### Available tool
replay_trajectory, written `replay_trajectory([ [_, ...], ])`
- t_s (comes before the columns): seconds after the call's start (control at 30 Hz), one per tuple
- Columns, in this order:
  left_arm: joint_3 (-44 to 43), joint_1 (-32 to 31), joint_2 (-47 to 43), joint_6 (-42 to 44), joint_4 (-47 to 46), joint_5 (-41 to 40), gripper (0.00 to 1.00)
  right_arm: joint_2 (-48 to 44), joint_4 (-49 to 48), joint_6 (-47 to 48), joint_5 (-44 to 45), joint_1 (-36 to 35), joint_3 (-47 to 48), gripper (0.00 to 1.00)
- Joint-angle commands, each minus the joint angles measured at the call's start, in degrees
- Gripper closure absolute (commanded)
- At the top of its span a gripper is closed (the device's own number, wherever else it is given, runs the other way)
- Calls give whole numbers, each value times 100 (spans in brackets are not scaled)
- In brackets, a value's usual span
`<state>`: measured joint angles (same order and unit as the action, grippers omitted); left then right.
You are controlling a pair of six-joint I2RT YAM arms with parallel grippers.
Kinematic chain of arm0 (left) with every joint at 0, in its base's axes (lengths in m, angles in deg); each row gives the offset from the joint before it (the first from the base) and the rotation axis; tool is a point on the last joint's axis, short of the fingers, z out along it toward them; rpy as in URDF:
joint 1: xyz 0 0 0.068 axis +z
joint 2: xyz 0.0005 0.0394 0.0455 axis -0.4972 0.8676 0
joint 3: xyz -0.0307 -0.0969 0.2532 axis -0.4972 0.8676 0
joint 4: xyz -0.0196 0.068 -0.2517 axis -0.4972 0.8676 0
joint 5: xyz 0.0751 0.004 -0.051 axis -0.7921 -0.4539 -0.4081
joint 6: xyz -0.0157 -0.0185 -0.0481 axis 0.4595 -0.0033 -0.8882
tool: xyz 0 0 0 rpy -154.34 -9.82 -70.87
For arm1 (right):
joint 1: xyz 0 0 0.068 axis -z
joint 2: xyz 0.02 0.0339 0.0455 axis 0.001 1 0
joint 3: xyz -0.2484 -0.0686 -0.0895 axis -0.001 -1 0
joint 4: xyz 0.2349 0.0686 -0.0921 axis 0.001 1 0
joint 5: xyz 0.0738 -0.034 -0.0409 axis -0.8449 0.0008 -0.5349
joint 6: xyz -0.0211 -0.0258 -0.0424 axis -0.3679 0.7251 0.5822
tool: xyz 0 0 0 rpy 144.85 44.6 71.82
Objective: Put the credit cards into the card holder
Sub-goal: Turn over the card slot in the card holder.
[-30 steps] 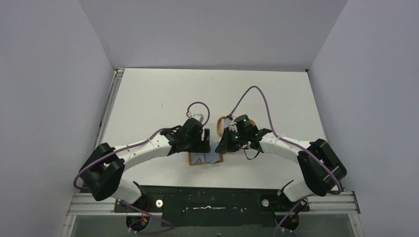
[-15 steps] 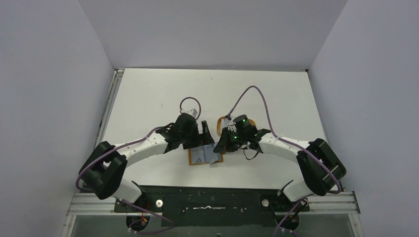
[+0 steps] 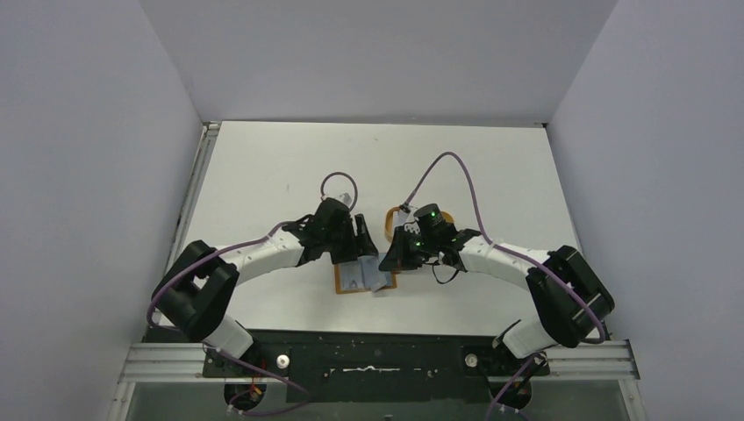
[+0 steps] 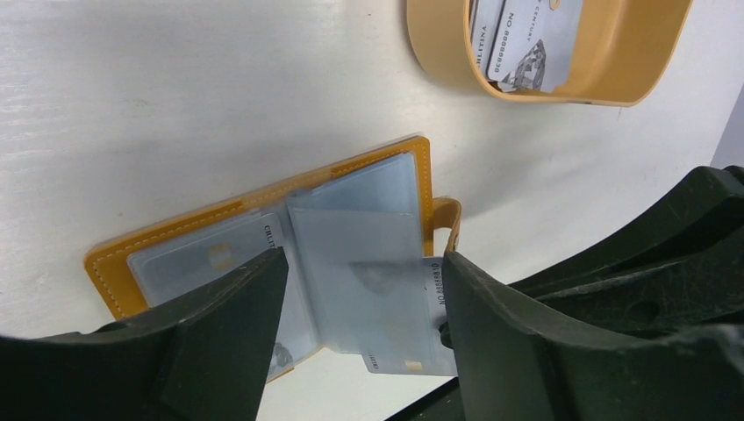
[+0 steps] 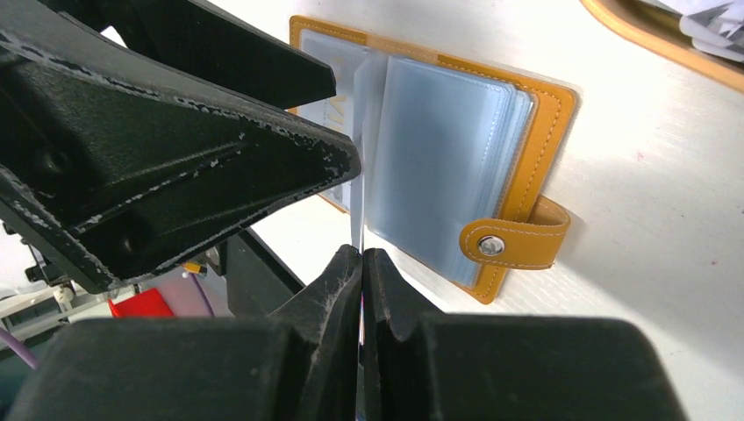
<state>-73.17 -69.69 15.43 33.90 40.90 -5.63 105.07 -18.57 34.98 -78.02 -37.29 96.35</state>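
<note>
Card holder (image 4: 360, 189) lies open near the middle of the tabletop's near edge. Right hand (image 5: 361, 254) is pinched tight on a credit card (image 4: 428, 307) that's only partway into a clear sleeve. Left hand (image 4: 364, 259) hangs half-wide over the pages, gripping nothing. My worry: nothing pins the holder, so a push could slide it or buckle the floppy sleeve, and the card jams or pops out

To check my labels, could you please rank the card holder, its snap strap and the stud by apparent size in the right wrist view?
Largest: card holder
Middle: snap strap
Smallest: stud
All similarly near; order holds.
</note>
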Motion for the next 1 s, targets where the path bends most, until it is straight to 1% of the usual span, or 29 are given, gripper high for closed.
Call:
replay_trajectory([
  [0.0, -242, 72, 25, 16, -114, 9, 39, 91, -166, 117, -77, -64, 144, 100],
  [0.1, -220, 98, 43, 20, -106, -1, 45, 79, -160, 127, -81, -66, 157, 100],
  [0.27, -195, 142, 51, 34, -76, -43, 48, 79, -164, 132, -86, -72, 161, 100],
  [0.3, -189, 153, 52, 34, -85, -38, 46, 84, -172, 135, -95, -81, 161, 100],
  [0.4, -184, 160, 53, 17, -87, -28, 33, 96, -173, 139, -96, -108, 175, 100],
  [0.47, -184, 156, 30, -1, -85, -28, 28, 82, -174, 138, -101, -125, 187, 100],
  [0.53, -192, 156, 11, -4, -86, -28, 24, 84, -168, 142, -103, -143, 196, 100],
  [0.6, -216, 156, 3, -2, -69, -39, 23, 79, -160, 145, -89, -157, 210, 100],
  [0.73, -252, 159, 32, 19, -12, -50, 24, 65, -153, 144, -91, -167, 231, 100],
  [0.83, -267, 162, 101, 33, 6, -45, 30, 60, -131, 145, -91, -183, 240, 100],
  [0.97, -278, 167, 179, 58, 10, -37, 40, 47, -116, 147, -78, -187, 241, 100],
])
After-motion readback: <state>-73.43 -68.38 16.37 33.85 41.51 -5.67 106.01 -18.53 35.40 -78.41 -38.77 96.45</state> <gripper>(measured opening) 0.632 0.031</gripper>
